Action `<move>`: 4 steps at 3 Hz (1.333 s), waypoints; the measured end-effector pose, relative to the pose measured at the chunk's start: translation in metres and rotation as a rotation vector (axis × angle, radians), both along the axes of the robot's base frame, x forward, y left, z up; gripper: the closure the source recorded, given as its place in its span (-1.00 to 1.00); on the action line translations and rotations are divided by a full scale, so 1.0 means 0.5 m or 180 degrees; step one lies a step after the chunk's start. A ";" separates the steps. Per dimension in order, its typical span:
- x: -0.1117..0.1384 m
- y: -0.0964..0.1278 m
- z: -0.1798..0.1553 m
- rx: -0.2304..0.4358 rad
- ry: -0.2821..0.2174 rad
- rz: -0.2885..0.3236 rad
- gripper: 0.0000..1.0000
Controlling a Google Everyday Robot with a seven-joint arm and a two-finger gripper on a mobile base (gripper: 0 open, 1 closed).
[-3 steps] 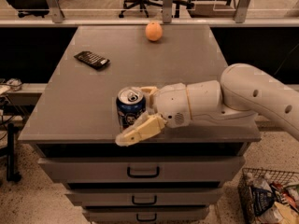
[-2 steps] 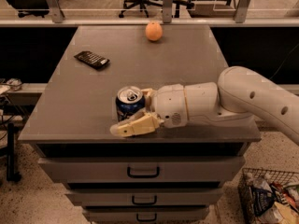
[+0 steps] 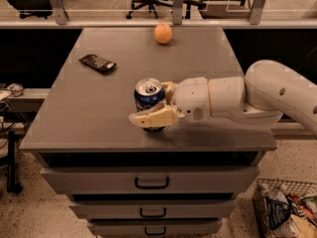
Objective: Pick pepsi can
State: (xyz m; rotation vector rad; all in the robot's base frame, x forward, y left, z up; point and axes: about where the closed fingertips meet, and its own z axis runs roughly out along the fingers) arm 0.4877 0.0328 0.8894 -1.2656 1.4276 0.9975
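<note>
Entering from 3 o'clock, the smooth cream gripper (image 3: 151,104) has its two fingers set closely around the cylindrical, silver-topped blue pepsi can (image 3: 148,94), apparently gripping it, near the matte grey table's (image 3: 208,53) 6 o'clock edge.

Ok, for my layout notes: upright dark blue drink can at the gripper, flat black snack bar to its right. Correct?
No: the camera view shows the flat black snack bar left of and behind the upright dark blue drink can, which stands at the gripper.
</note>
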 end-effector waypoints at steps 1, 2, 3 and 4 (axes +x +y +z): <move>0.051 -0.066 0.049 -0.0087 -0.0224 -0.0175 1.00; 0.051 -0.066 0.049 -0.0087 -0.0224 -0.0174 1.00; 0.076 -0.067 0.080 0.0036 -0.0373 -0.0183 1.00; 0.124 -0.078 0.178 0.0137 -0.0737 -0.0228 1.00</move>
